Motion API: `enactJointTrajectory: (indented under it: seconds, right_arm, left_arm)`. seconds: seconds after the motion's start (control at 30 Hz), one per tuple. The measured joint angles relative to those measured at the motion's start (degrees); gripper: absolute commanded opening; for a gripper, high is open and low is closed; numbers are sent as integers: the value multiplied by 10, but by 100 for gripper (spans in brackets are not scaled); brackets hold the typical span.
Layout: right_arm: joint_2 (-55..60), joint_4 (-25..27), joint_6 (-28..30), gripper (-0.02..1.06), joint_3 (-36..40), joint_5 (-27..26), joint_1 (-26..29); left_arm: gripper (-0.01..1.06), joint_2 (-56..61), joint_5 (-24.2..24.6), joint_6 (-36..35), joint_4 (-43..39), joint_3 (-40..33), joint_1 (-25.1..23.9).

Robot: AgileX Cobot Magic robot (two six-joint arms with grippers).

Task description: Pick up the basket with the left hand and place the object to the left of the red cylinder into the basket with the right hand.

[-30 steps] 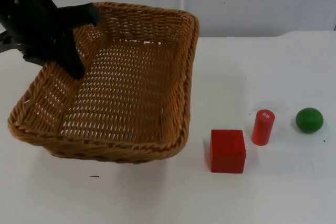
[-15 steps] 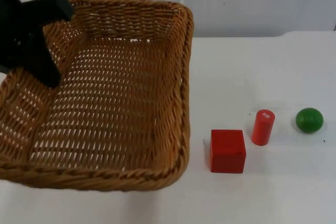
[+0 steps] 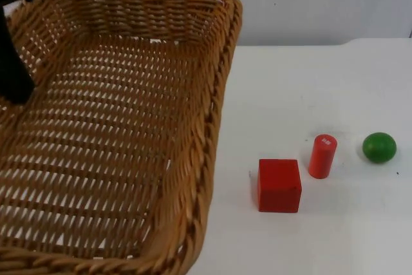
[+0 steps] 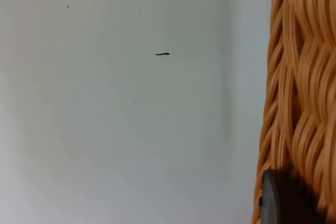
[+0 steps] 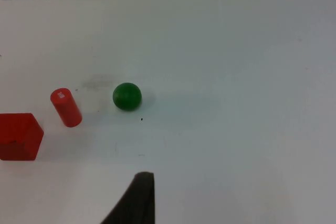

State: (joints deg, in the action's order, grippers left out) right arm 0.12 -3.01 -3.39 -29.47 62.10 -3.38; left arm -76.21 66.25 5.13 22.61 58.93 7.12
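White table (image 3: 335,82), woven wicker basket (image 3: 116,127) aloft, red cube (image 3: 279,185), red cylinder (image 3: 321,156)

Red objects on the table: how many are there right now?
2. The red cube sits right of the wicker basket; the red cylinder stands just right of the cube, with the green ball beyond it. The lifted basket may hide others.
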Motion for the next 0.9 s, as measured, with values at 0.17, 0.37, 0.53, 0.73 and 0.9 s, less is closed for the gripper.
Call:
enactJointTrajectory:
  seconds: [0.17,0.37,0.53,0.73,0.9]
  right_arm:
    - [0,0,0,105,0,0,0]
    - [0,0,0,105,0,0,0]
    - [0,0,0,105,0,0,0]
    - [0,0,0,105,0,0,0]
    - [0,0,0,105,0,0,0]
  left_arm:
    - [0,33,17,-1,-1,0,0]
    - [0,54,19,0,-1,-33,0]
    - [0,54,13,20,11,-59,0]
    - [0,54,-23,25,26,-100,0]
    - [0,54,-52,12,20,-112,0]
